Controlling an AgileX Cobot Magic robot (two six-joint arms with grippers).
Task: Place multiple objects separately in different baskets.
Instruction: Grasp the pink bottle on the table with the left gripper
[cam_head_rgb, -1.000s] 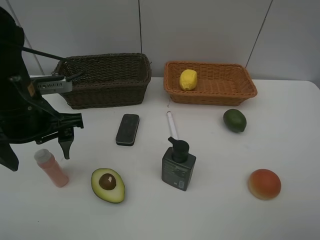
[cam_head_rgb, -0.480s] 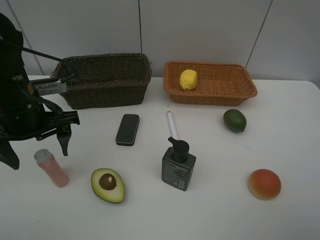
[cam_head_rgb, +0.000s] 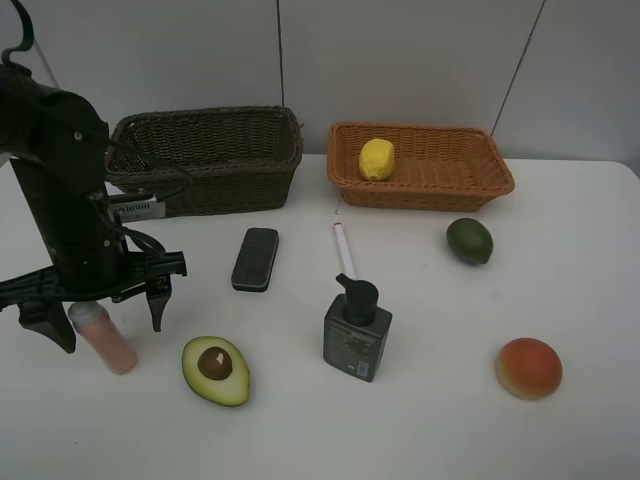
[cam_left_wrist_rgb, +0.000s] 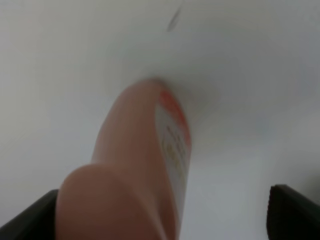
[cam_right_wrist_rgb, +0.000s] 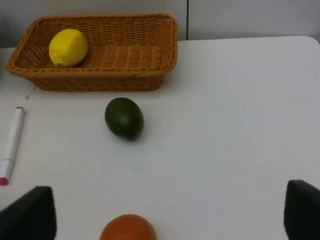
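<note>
My left gripper (cam_head_rgb: 105, 318) is open and low over the table, its fingers on either side of the upright pink bottle (cam_head_rgb: 103, 338); the left wrist view shows the bottle (cam_left_wrist_rgb: 140, 165) close between the two fingers. The lemon (cam_head_rgb: 376, 159) lies in the orange-tan basket (cam_head_rgb: 440, 192). The dark brown basket (cam_head_rgb: 205, 190) looks empty. On the table are the black eraser (cam_head_rgb: 255, 259), white marker (cam_head_rgb: 343, 249), dark pump bottle (cam_head_rgb: 356, 332), halved avocado (cam_head_rgb: 215, 370), dark green fruit (cam_head_rgb: 469, 241) and orange-red fruit (cam_head_rgb: 529, 367). My right gripper (cam_right_wrist_rgb: 165, 220) is open and empty, out of the exterior view.
The left arm (cam_head_rgb: 65, 190) stands in front of the dark basket's left end. The right wrist view shows the green fruit (cam_right_wrist_rgb: 124, 118), the marker (cam_right_wrist_rgb: 12, 145) and the lemon (cam_right_wrist_rgb: 67, 47). White table, grey wall behind the baskets.
My left gripper has swung over and down from beside the pink bottle, so its open fingers now straddle it. No object has moved.
</note>
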